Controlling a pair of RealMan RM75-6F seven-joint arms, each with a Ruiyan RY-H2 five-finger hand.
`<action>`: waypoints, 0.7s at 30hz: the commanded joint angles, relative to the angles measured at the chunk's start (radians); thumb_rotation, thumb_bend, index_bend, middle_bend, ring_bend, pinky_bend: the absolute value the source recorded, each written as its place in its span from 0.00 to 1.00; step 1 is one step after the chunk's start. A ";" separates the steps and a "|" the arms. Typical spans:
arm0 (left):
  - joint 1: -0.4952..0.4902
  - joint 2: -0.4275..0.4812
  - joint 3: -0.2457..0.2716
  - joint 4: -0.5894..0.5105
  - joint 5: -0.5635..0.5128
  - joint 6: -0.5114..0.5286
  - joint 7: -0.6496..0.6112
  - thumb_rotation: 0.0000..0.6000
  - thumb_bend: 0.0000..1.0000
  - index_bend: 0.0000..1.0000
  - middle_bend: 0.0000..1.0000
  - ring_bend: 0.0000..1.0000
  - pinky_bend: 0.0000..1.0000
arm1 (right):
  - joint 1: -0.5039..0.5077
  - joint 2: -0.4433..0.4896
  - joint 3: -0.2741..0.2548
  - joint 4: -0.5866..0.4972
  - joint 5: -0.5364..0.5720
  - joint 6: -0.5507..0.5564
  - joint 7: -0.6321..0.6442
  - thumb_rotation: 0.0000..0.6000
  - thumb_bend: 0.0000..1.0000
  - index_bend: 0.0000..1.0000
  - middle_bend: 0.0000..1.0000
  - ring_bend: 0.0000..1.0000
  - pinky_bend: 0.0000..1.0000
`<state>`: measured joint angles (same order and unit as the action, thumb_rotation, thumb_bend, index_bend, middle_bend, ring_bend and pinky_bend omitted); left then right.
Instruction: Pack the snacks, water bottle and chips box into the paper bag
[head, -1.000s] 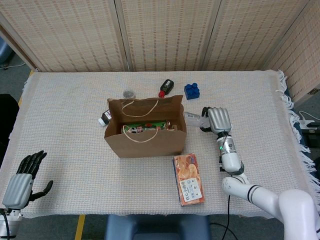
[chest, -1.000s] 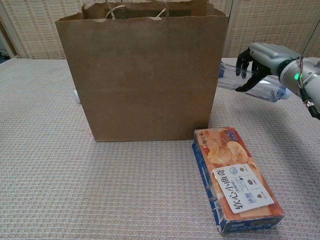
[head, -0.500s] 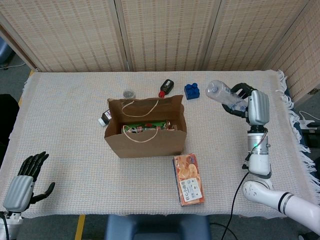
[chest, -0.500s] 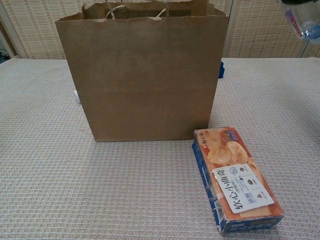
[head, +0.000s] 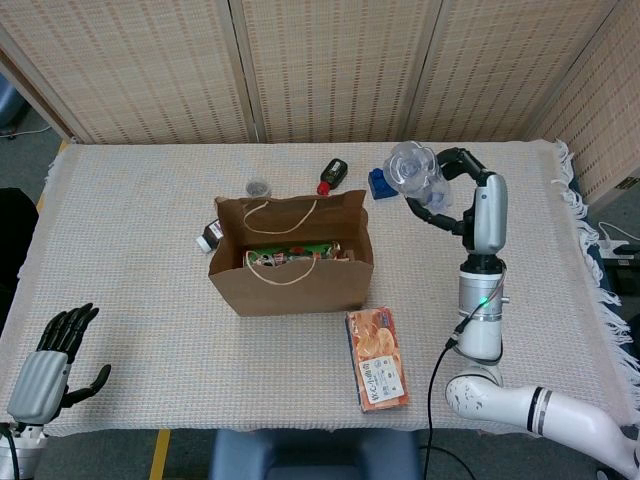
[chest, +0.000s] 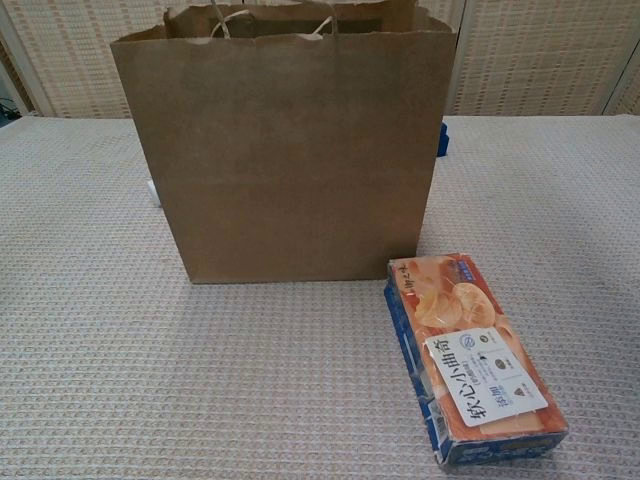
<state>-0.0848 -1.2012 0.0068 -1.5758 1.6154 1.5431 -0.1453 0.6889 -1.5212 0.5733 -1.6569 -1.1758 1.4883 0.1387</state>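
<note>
Water bottle up in the air, right of the paper bag.

Head view: right hand (head: 470, 200) wraps its fingers around the water bottle (head: 418, 172), which is tipped steeply, base pointing up; left hand (head: 50, 362) far off, fingers spread, empty.
Chest view: chips box (chest: 470, 358) lies just right of the bag's front.

The right hand (head: 470, 200) is raised on an upright forearm with its fingers (head: 447, 157) curled around the water bottle (head: 418, 172), which is held aloft, while the left hand (head: 48, 368) is kept low at the near left edge, fingers apart, holding nothing.
</note>
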 joint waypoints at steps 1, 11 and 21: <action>0.002 0.005 -0.003 0.003 -0.004 0.005 -0.015 1.00 0.35 0.00 0.00 0.00 0.02 | 0.107 -0.113 0.029 -0.038 0.016 0.006 -0.114 1.00 0.38 0.66 0.71 0.67 0.59; 0.002 0.014 -0.008 0.010 -0.017 0.000 -0.047 1.00 0.35 0.00 0.00 0.00 0.02 | 0.231 -0.274 0.032 0.028 0.029 0.013 -0.223 1.00 0.38 0.65 0.71 0.66 0.57; 0.002 0.017 -0.008 0.010 -0.016 0.002 -0.059 1.00 0.35 0.00 0.00 0.00 0.02 | 0.236 -0.292 0.000 0.073 0.055 -0.037 -0.281 1.00 0.38 0.52 0.71 0.51 0.44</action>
<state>-0.0824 -1.1841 -0.0017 -1.5661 1.5992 1.5448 -0.2041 0.9281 -1.8176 0.5784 -1.5826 -1.1264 1.4622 -0.1388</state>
